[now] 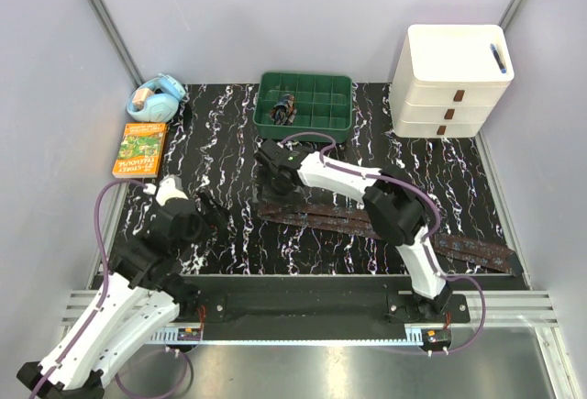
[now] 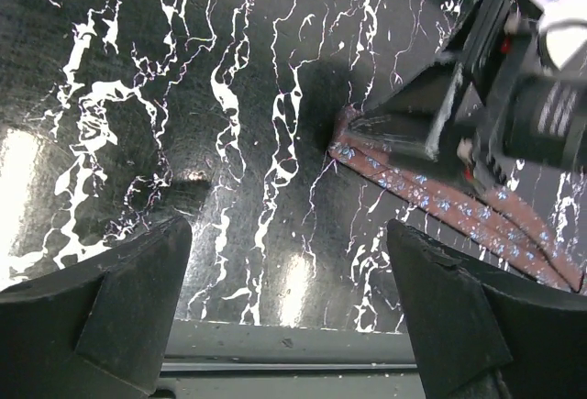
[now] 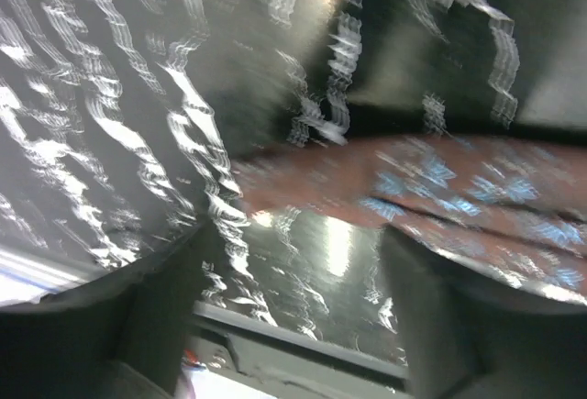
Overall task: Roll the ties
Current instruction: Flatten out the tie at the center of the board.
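Note:
The dark brown ties (image 1: 316,216) lie flat on the black marble mat, running from the middle to the front right (image 1: 477,250). My right gripper (image 1: 271,179) is open and hovers just above their left end, touching nothing. In the blurred right wrist view the tie (image 3: 413,179) lies just beyond the open gripper (image 3: 298,243). My left gripper (image 1: 218,211) is open and empty, above the mat left of the tie end. The left wrist view shows the gripper (image 2: 286,234), the tie end (image 2: 353,147) and the right gripper's black head (image 2: 440,115) over it.
A green compartment tray (image 1: 321,128) stands at the back middle with a small dark bundle (image 1: 284,107) in it. White drawers (image 1: 454,78) stand back right. A blue object (image 1: 156,98) and an orange book (image 1: 139,149) lie back left. The mat's front edge (image 2: 293,335) is near.

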### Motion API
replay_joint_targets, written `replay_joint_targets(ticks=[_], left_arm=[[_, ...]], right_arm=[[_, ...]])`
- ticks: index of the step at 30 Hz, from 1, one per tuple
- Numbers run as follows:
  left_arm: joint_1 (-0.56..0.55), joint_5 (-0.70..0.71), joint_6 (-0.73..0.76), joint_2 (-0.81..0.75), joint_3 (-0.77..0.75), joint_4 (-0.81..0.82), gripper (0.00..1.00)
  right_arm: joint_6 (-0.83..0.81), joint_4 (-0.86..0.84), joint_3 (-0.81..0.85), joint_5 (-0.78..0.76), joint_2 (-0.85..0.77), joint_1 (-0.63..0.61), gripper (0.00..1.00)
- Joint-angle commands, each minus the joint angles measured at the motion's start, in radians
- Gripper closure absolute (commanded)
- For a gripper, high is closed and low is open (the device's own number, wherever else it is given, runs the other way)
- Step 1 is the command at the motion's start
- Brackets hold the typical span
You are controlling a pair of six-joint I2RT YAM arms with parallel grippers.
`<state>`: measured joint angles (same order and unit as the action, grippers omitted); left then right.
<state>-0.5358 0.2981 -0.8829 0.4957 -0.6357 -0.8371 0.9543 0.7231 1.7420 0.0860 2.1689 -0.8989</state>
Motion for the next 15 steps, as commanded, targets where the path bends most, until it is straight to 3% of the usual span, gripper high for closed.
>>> replay_joint_targets(ticks=[1, 5, 9, 13, 15], left_arm=[[-0.003, 0.03, -0.057, -0.003, 0.014, 0.03, 0.13], [-0.003, 0.018, -0.044, 0.026, 0.011, 0.081, 0.22], [-0.003, 0.001, 0.012, 0.148, 0.001, 0.161, 0.32], [-0.004, -0.056, 0.048, 0.32, -0.022, 0.26, 0.3], [-0.006, -0.051, 0.055, 0.427, -0.041, 0.277, 0.27]], right_arm=[[-0.075, 0.016, -0.079, -0.066, -0.19, 0.021, 0.13], [-0.106, 0.006, -0.261, -0.171, -0.38, 0.086, 0.14], [-0.033, -0.005, -0.525, -0.279, -0.701, 0.222, 0.2], [0.154, 0.042, -0.841, -0.472, -1.015, 0.305, 0.27], [0.234, 0.09, -0.915, -0.538, -1.201, 0.322, 0.31]])
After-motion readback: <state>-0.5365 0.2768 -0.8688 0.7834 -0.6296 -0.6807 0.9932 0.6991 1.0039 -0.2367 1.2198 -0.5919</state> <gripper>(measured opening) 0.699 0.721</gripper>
